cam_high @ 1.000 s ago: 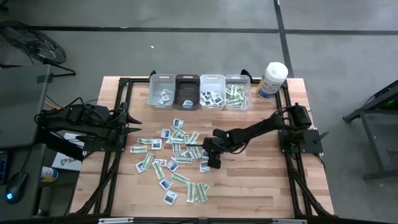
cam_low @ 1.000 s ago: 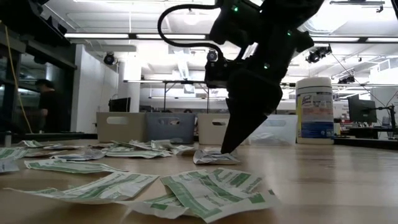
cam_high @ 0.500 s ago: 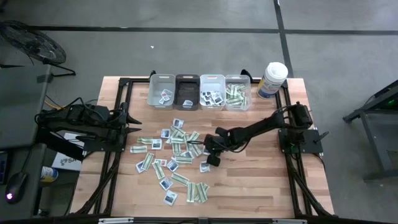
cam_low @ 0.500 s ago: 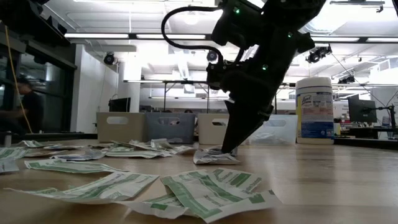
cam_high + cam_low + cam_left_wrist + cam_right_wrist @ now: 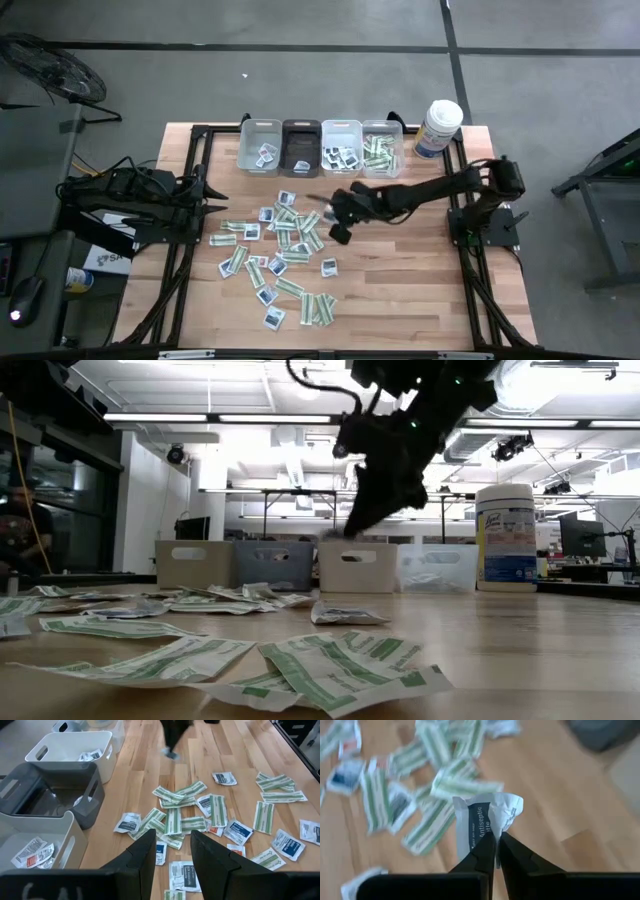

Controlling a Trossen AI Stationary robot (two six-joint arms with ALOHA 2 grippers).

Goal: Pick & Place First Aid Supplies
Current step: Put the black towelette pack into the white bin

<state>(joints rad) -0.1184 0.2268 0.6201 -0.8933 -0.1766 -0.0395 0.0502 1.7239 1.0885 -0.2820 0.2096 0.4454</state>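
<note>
While right fingers point(image 5: 495, 851) pinch a packet point(image 5: 487, 820), packets point(image 5: 275, 255) litter the wooden table point(image 5: 410, 290).

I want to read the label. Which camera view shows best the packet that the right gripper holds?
The right wrist view: the antiseptic packet fills the centre, pinched by the right gripper, print readable. The high, low and left wrist views show only a tiny speck.

White, dark-blue-marked packet point(image 5: 487, 817); green-and-white strips point(image 5: 290, 287); light wood table point(image 5: 420, 290).
</note>
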